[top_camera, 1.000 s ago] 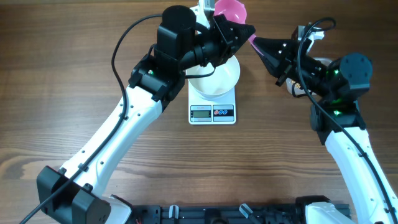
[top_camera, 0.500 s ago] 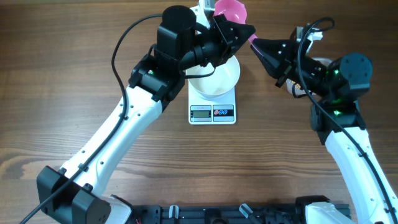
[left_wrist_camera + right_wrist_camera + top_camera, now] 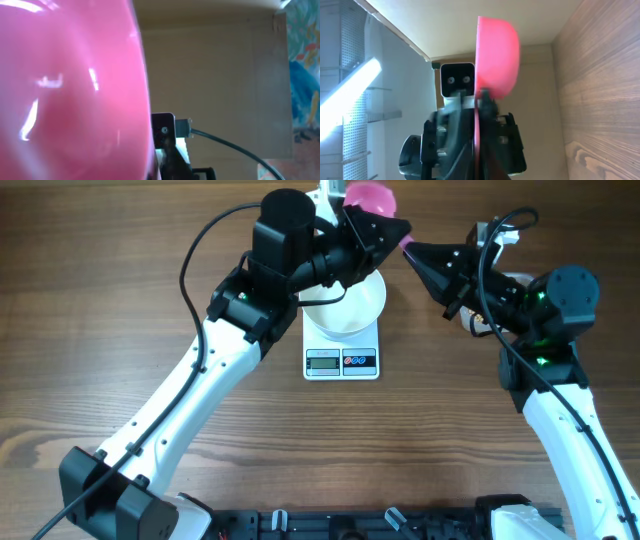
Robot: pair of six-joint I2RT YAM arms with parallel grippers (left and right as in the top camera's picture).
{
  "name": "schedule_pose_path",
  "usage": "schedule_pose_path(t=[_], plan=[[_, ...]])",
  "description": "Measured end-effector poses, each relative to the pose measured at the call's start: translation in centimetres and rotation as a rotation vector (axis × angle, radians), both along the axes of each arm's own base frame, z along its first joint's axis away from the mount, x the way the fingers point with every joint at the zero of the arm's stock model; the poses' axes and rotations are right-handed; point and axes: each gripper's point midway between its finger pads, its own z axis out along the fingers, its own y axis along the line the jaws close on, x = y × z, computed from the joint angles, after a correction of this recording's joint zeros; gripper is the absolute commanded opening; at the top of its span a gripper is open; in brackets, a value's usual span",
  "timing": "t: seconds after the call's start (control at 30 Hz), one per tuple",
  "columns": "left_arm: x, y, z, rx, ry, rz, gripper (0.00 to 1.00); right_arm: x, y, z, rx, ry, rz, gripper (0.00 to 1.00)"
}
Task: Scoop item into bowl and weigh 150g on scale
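Scoop (image 3: 496, 55), pink, is held level, handle clamped in the right pincer (image 3: 408, 246). Left pincer (image 3: 392, 226) is close against its cup; nearly closed, just starting to open. Under it, the bowl (image 3: 352, 308) sits on the scale (image 3: 341, 361), whose display is unreadable.

Bowl (image 3: 355, 310) on scale (image 3: 341, 362), scale's display in front; scoop (image 3: 370, 195) behind the bowl

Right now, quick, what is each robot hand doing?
Left gripper: nearly shut, just starting to open; it is close by the pink scoop.
Right gripper: shut, holding the scoop by its handle.
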Motion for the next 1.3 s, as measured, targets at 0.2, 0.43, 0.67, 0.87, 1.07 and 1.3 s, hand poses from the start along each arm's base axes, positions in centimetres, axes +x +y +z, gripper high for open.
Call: schedule_pose_path(t=[0.2, 0.43, 0.67, 0.87, 1.07, 1.3], plan=[[-0.1, 0.0, 0.0, -0.004, 0.007, -0.001, 0.8, 0.3, -0.2, 0.0, -0.018, -0.027, -0.026, 0.05], [-0.2, 0.0, -0.8, 0.057, -0.046, -0.018, 1.0, 2.3, -4.1, -1.5, -0.089, -0.023, -0.161, 0.05], [-0.1, 1.2, -2.7, 0.182, -0.101, -0.028, 1.0, 3.2, -8.9, -3.9, -0.283, 0.096, -0.28, 0.05], [-0.8, 8.6, -5.9, 0.469, -0.02, 0.095, 0.99, 1.8, -12.9, -1.3, -0.704, 0.036, -0.405, 0.05], [-4.5, 13.6, -7.4, 0.748, 0.02, 0.052, 1.0, -0.4, -15.8, 0.3, -1.104, -0.084, -0.419, 0.04], [-6.5, 14.3, -9.0, 0.833, 0.048, -0.032, 0.75, -3.3, -17.2, -5.2, -1.306, 0.075, -0.248, 0.04]])
